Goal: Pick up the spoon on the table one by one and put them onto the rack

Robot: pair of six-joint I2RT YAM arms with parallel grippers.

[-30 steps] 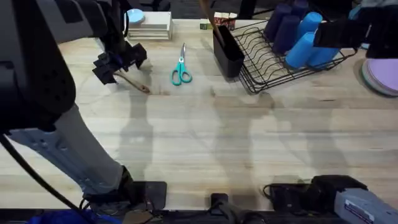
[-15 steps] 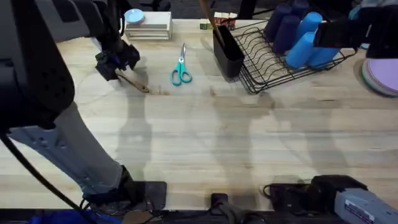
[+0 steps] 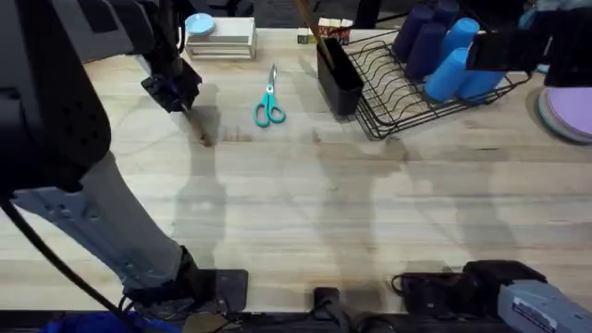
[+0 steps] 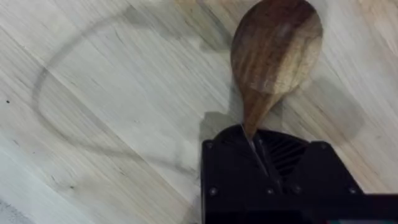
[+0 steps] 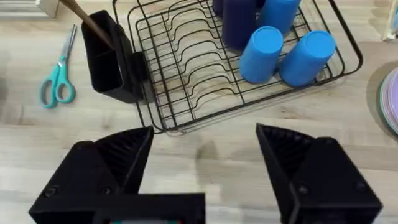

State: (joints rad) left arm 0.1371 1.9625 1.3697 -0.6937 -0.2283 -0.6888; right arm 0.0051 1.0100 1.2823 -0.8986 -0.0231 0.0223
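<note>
A brown wooden spoon (image 3: pixel 196 126) slants down from my left gripper (image 3: pixel 172 89) at the far left of the table (image 3: pixel 305 203). In the left wrist view the black fingers (image 4: pixel 230 168) are shut on the spoon's neck, and its round bowl (image 4: pixel 277 50) sits just over the planks. The black wire rack (image 3: pixel 416 97) stands at the back right, with its tall caddy (image 3: pixel 338 74) holding another wooden handle (image 3: pixel 305 17). My right gripper (image 5: pixel 205 155) hangs open, with nothing in it, over the right end of the rack (image 5: pixel 205 87).
Teal-handled scissors (image 3: pixel 269 104) lie between the spoon and the caddy. Stacked white trays (image 3: pixel 220 37) stand at the back left. Blue cups (image 3: pixel 458 60) and dark cups (image 3: pixel 421 37) fill the rack's far end. A purple plate (image 3: pixel 569 111) lies at the right edge.
My left gripper has closed from open onto the spoon's handle and pulled in slightly. The spoon has swung from lying angled right to pointing more steeply down. The right arm has not moved.
</note>
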